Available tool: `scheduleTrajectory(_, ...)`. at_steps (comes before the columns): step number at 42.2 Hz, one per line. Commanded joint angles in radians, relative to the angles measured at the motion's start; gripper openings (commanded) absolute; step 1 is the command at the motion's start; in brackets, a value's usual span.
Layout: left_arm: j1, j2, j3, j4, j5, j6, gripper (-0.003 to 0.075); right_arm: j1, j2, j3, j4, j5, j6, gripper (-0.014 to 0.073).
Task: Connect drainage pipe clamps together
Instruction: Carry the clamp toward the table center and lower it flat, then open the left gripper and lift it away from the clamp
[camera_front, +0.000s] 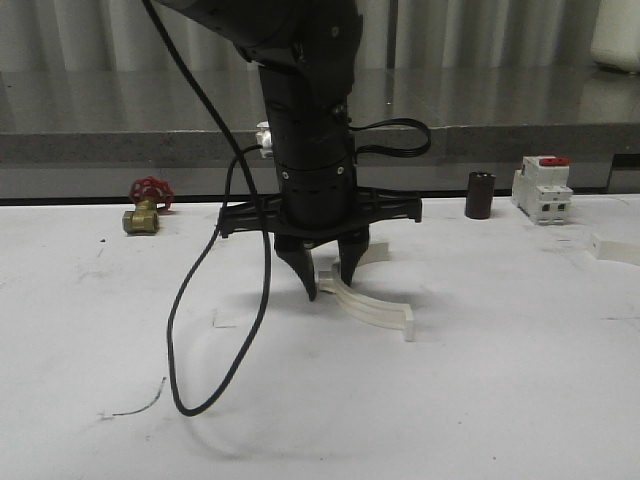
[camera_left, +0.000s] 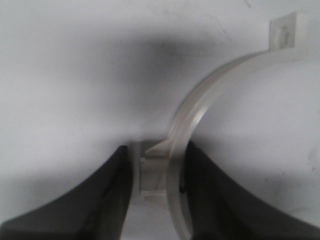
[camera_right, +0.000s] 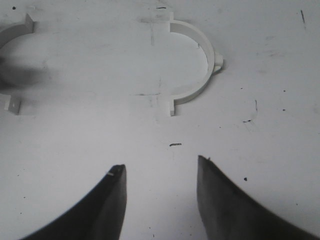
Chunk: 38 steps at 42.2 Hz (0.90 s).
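Mid-frame, the clamp half (camera_front: 375, 308) lies on the table (camera_front: 480, 400); valve (camera_front: 146, 206) far left, breaker (camera_front: 542, 189) far right.

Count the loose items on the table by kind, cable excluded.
White clamp halves: 2
Brass valve with red handwheel: 1
White breaker with red top: 1
Dark cylinder: 1
Total: 5

Left gripper (camera_front: 328, 283) pointing down, right gripper (camera_right: 161, 172) open
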Motion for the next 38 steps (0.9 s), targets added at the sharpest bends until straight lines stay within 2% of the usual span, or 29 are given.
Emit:
scheduleTrajectory(1,-0.008,-0.058,-0.03,-0.004,-0.019,-0.01,0.036,-0.006,0.001,-0.031,-0.012,-0.05,-0.002,0.0367)
scheduleTrajectory(11,-0.008,-0.068,-0.03,-0.006,-0.017,-0.01,0.0375,-0.006,0.001,-0.031,-0.012,-0.05,-0.002,0.0367)
scheduleTrajectory(14,-0.008,-0.086,-0.03,-0.006,-0.023,0.039,0.0375,-0.006,0.001,-0.031,-0.012,-0.05,-0.002,0.0367)
scheduleTrajectory(31,0.001,-0.388,-0.003,-0.017,0.034,0.647,0.0375,-0.006,0.001,-0.031,-0.012,-0.05,-0.002,0.0367)
scheduleTrajectory(33,0.006,-0.44,0.017,-0.044,0.025,0.708,0.0375,-0.006,0.001,-0.031,-0.012,-0.05,-0.002,0.0367)
scheduleTrajectory(38,0.058,-0.554,0.106,-0.239,-0.027,0.9,0.0375,-0.006,0.001,-0.031,-0.012,-0.05,-0.002,0.0367)
